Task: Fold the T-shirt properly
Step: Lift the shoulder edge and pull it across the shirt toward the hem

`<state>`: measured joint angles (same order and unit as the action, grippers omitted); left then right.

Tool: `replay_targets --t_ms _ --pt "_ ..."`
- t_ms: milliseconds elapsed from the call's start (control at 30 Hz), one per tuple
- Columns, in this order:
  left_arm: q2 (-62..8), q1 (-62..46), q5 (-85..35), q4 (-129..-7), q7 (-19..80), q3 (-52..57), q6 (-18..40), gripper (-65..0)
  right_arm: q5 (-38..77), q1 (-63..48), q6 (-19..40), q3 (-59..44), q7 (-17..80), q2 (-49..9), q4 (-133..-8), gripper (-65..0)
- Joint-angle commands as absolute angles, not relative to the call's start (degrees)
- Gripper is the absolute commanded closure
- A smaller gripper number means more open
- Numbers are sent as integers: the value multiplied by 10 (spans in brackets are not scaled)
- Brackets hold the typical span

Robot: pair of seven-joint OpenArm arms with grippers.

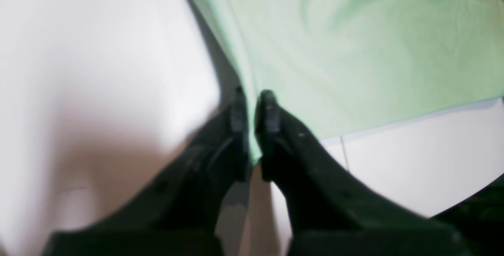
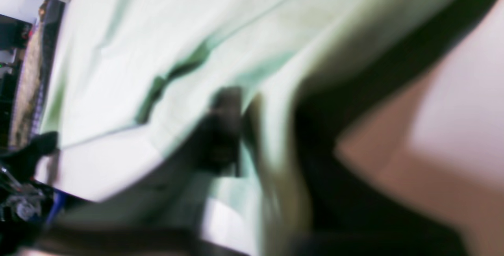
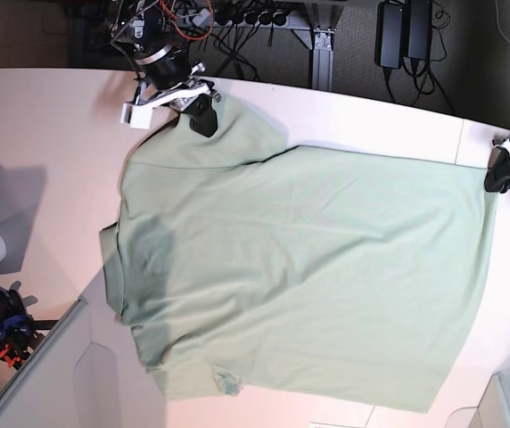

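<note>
My left gripper (image 1: 252, 108) is clamped on the T-shirt (image 3: 308, 276) edge; my right gripper (image 2: 238, 130), blurred, pinches fabric too, arms spread wide apart.

The T-shirt (image 3: 308, 276) lies spread on the table (image 3: 41, 125). The right gripper (image 3: 203, 120) sits at its far-left corner. The left gripper (image 3: 503, 178) sits at its far-right corner.

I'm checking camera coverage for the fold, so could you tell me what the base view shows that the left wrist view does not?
Only the base view shows the whole T-shirt spread on the white table, with the right claw at its far corner and cables behind. Only the left wrist view shows, close up, the left claw shut on the shirt's edge, fabric pinched between its fingers. Both show the shirt, the table and the left claw.
</note>
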<state>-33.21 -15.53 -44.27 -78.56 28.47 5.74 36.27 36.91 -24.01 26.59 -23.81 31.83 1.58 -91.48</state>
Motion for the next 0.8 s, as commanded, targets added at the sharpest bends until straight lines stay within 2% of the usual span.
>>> replay_targets --t_ms 0,100,200,367,500,767 --pt "-340 -157 -412 -786 298 58 363 0 358 -245 258 -238 335 14 -916 0" --pt "-341 -157 -396 -786 295 65 400 0 365 -245 258 -241 362 13 -919 0" --pt "-348 -158 -405 -786 301 86 400 0 407 -250 258 -257 405 10 -933 0" --pt "-375 -185 -479 -797 331 115 400 0 459 -299 259 -283 411 -1 -987 0" --pt "-389 -207 -529 -823 357 118 400 0 463 -330 259 -297 412 -13 -1047 0" --pt "-391 -220 -545 -888 358 137 400 0 470 -345 259 -325 407 -21 -1129 0"
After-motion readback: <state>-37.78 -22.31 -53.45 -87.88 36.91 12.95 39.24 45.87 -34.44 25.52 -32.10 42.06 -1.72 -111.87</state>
